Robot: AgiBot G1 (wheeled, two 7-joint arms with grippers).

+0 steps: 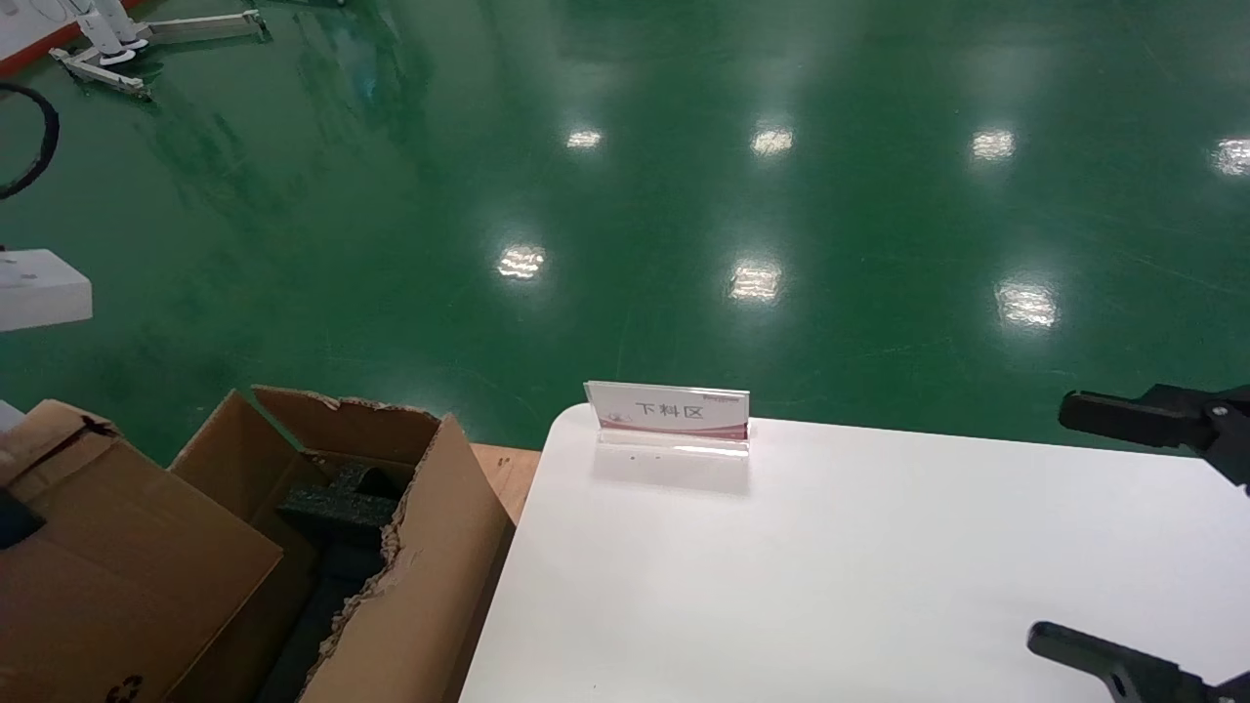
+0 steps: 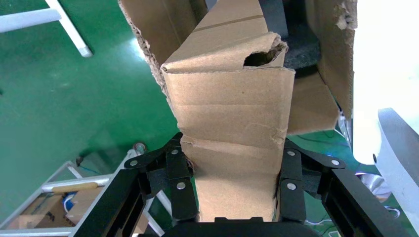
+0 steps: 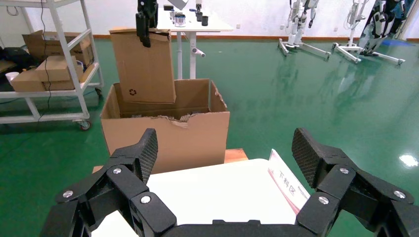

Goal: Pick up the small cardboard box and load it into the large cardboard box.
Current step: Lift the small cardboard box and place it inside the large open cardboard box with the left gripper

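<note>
The small cardboard box [image 1: 117, 557] is flat and brown, with a dark recycling mark near one corner. My left gripper [image 2: 232, 182] is shut on its one end. The box hangs upright [image 3: 143, 69] over the open top of the large cardboard box [image 3: 163, 133], its lower end showing above the carton's front wall. The large cardboard box [image 1: 430, 547] stands left of the table, with ragged torn edges and black foam [image 1: 342, 508] inside. My right gripper [image 1: 1104, 532] is open and empty above the white table's right side; it also shows in the right wrist view [image 3: 225, 153].
A white table [image 1: 830, 586] carries a small sign stand [image 1: 669, 415] at its far edge. A wooden surface [image 1: 503, 469] shows between carton and table. A shelf with boxes [image 3: 49, 74] stands beyond the carton. The green floor [image 1: 684, 195] lies all around.
</note>
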